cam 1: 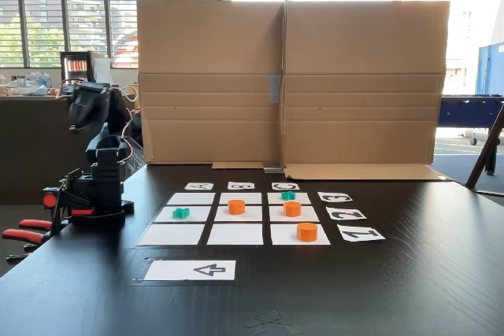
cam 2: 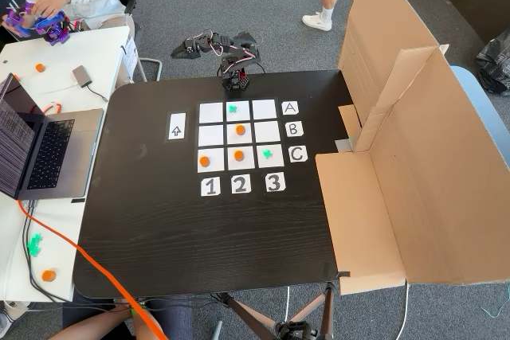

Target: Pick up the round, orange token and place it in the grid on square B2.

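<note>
Nearest the lens in a fixed view lies the white arrow card [cam 1: 190,270] on the black table [cam 1: 409,289], just ahead of the grid [cam 1: 171,234]. Three orange discs sit on the grid's white squares. The round, orange token [cam 1: 236,207] rests on square B2 [cam 1: 239,214], the centre cell; a second orange disc [cam 1: 292,208] sits in the cell to its right in that view, and a third orange disc [cam 1: 307,231] in the front right corner cell. Two teal tokens share the grid — one teal token [cam 1: 181,212] left of centre, another teal token [cam 1: 288,195] in the back right cell. The arm [cam 1: 98,155] stands folded at the table's left edge, well apart from the grid; its gripper [cam 1: 82,110] is too dark to tell whether the claw is parted or closed, or whether it holds anything. A cardboard screen [cam 1: 291,76] stands behind.
</note>
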Motion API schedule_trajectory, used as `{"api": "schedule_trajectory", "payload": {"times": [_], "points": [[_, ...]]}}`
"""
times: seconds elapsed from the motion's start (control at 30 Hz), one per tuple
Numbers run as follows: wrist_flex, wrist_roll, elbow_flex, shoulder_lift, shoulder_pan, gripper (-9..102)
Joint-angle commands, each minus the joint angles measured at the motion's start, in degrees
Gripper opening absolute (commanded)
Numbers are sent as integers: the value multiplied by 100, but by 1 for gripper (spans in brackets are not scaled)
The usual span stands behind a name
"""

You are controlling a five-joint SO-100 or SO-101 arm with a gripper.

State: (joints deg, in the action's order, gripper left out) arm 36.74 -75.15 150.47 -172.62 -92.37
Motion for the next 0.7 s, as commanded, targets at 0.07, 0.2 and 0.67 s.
{"api": "schedule_trajectory", "payload": {"times": [0.07,0.2,0.67], "points": [[-237,35,1863,-1433,-888,-1],[9,158,2479,-1802,-1116,-1],[316,158,2479,-1802,-1151,-1]]}}
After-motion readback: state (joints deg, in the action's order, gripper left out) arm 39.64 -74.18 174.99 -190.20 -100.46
